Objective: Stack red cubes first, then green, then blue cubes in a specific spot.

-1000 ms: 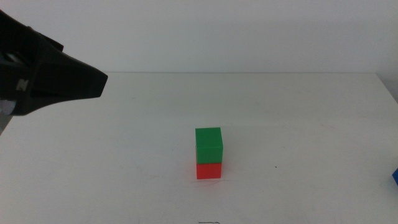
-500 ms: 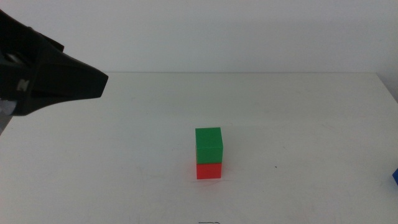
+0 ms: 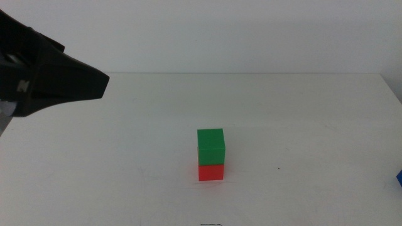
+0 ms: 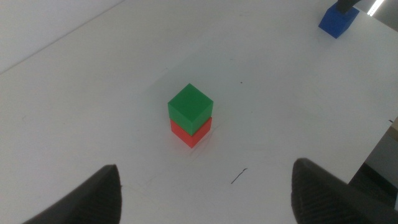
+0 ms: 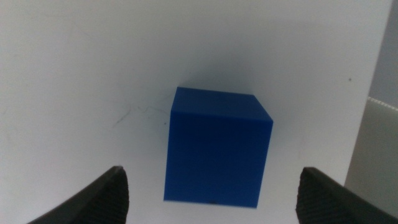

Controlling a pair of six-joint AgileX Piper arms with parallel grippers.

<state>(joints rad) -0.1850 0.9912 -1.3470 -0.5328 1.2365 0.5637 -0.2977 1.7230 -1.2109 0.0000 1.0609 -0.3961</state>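
The green cube (image 3: 211, 146) sits squarely on the red cube (image 3: 211, 171) near the middle of the white table; the stack also shows in the left wrist view, green cube (image 4: 189, 109) on red cube (image 4: 191, 134). My left gripper (image 3: 94, 81) hangs open and empty above the table's far left, well away from the stack (image 4: 205, 169). The blue cube (image 5: 217, 146) lies on the table at the right edge (image 3: 399, 178). My right gripper (image 5: 212, 171) is open, coming down above the blue cube and not touching it.
The white table (image 3: 301, 113) ends in an edge close beside the blue cube (image 4: 339, 20). A small dark mark (image 4: 239, 177) lies on the tabletop near the stack.
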